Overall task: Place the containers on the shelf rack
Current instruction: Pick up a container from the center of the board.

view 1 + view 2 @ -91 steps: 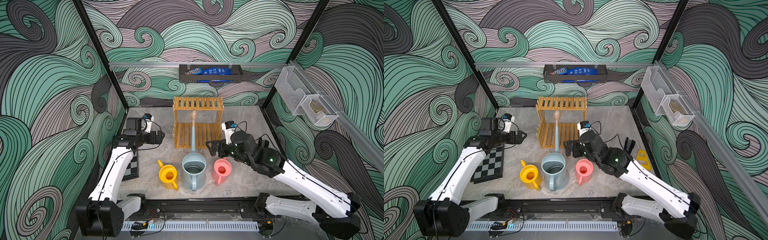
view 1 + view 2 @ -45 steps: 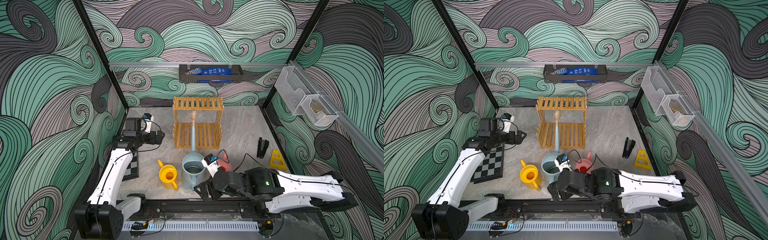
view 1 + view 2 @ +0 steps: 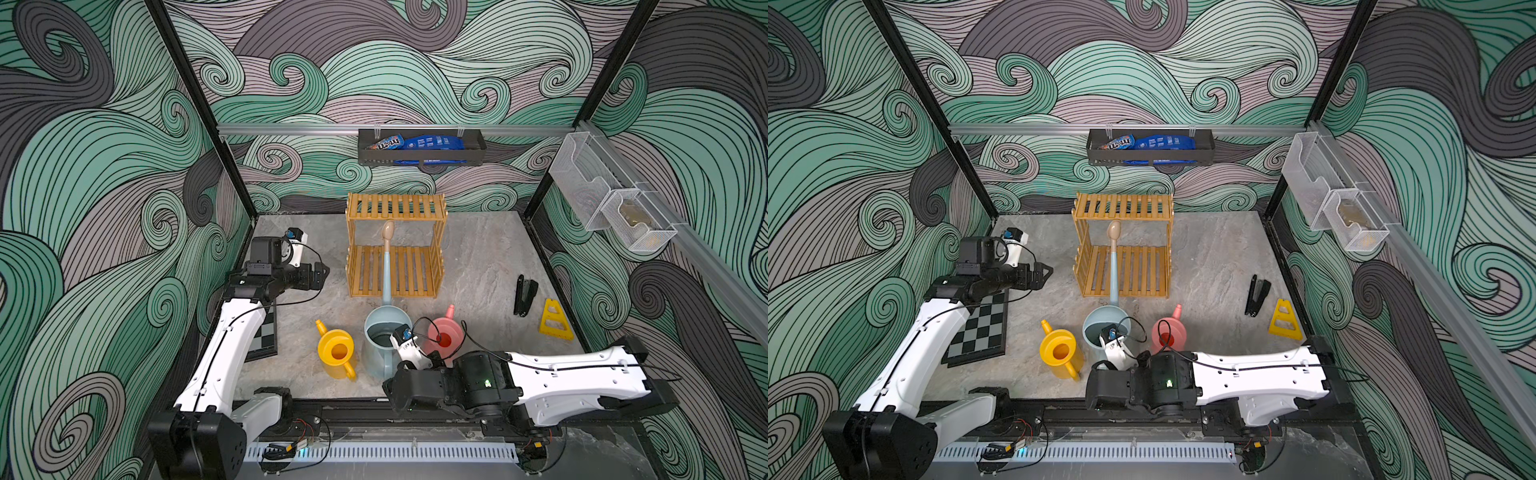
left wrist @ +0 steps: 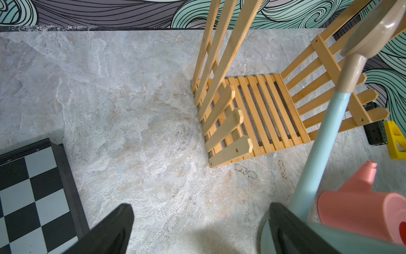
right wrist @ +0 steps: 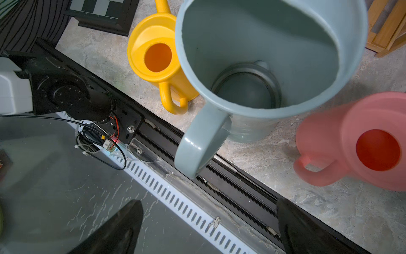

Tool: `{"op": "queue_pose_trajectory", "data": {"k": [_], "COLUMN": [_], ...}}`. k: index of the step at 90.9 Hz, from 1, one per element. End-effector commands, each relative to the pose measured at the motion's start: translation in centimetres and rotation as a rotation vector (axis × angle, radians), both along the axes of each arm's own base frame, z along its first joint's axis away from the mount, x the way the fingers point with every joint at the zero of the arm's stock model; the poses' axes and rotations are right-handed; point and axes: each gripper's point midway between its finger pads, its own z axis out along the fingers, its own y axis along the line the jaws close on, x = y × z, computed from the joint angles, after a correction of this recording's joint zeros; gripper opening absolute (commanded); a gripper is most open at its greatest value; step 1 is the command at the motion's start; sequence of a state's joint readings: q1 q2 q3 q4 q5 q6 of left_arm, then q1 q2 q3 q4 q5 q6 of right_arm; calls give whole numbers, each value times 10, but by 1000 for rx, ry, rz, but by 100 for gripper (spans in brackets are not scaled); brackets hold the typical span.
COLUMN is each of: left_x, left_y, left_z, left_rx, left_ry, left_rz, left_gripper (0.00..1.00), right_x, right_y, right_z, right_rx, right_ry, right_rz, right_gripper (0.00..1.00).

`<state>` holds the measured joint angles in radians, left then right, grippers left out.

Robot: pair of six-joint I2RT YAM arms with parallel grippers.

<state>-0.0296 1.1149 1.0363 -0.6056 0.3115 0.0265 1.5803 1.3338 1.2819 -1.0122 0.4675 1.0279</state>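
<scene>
The left pincer [image 4: 197,231] hung wide open and empty over bare desk [image 3: 478,257], near the shelf rack [image 3: 411,266]. The right pincer [image 5: 208,231] gaped just as wide, gripping nothing, above the front rail [image 5: 241,184]. On the desk before the rack stood a row: yellow can [image 3: 337,353], blue-grey can [image 3: 376,332] in the middle, pink can [image 3: 451,328], none shelved.

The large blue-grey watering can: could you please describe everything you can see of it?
The large blue-grey watering can looks like smooth plastic, open-topped and empty, with a broad loop handle and a long spout ending in a tan rose. It stands upright on the table, ungrasped, spout toward the shelf rack.
</scene>
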Motion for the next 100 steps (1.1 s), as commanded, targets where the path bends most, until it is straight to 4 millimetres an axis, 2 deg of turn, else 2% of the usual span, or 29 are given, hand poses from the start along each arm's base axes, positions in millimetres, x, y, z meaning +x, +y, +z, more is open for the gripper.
{"op": "queue_pose_trajectory", "data": {"k": [1,25,35,66,79,92,100], "left_x": [-1,0,1,2,5,4,5], "left_y": [-2,-2,-1,-2,2,1,4], "left_z": [9,7,3,-2,-3,-2,-2], "left_rx": [-3,-4,1,-11,-4,-22,-13], "left_ry": [-30,-26,-23,0,-1,5,-1], "left_rz": [-15,-16,-11,-16,-2,-6,6], "left_gripper": [99,99,99,99,99,99,99], "right_x": [16,35,42,70,78,68,61], "right_y": [-3,0,-1,-21,-30,-10,-1], "right_z": [1,-10,-15,-18,-10,1,1], "right_rx": [-5,-30,-25,-32,-30,39,42], "right_ry": [-32,-16,-5,-7,-30,13,40], "right_rz": [-35,-39,-39,-103,-132,-43,-17], "right_gripper": [98,93,87,70,69,75,80]}}
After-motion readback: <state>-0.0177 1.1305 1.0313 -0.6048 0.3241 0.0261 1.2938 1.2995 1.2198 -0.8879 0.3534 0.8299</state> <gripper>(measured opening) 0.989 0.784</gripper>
